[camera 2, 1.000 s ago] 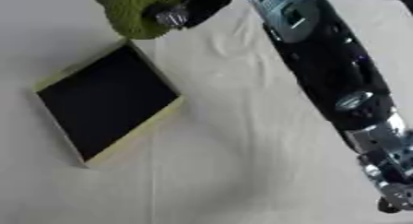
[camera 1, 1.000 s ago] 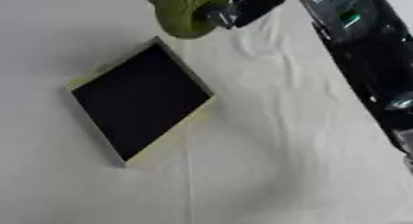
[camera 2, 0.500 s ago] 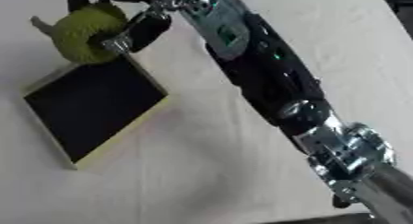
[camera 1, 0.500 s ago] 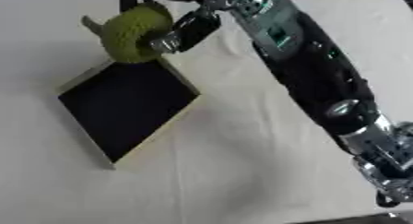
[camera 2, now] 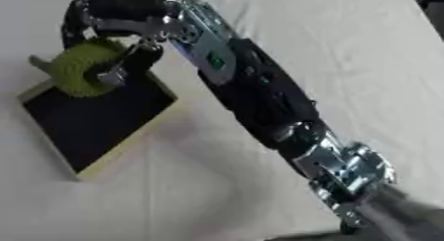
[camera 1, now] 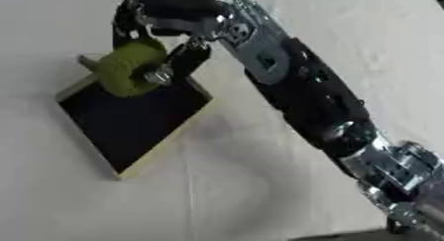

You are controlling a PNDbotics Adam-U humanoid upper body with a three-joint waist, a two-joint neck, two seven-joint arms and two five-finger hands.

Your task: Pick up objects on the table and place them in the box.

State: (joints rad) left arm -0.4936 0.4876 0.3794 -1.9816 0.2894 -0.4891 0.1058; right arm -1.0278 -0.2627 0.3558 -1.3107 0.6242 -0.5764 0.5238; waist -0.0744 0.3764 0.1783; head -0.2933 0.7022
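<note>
Green obj [camera 1: 128, 71] betw right hand [camera 1: 165, 17] fingers, over box [camera 1: 130, 123].

Both views look steeply down from the robot's head onto a white cloth-covered table [camera 1: 260, 195]. The left eye view and right eye view share nearly the whole scene: the shallow black-lined box [camera 1: 130, 121] at left of the frame and the right arm [camera 1: 304, 91] crossing diagonally from lower right to upper left. In the right eye view everything sits further left.
</note>
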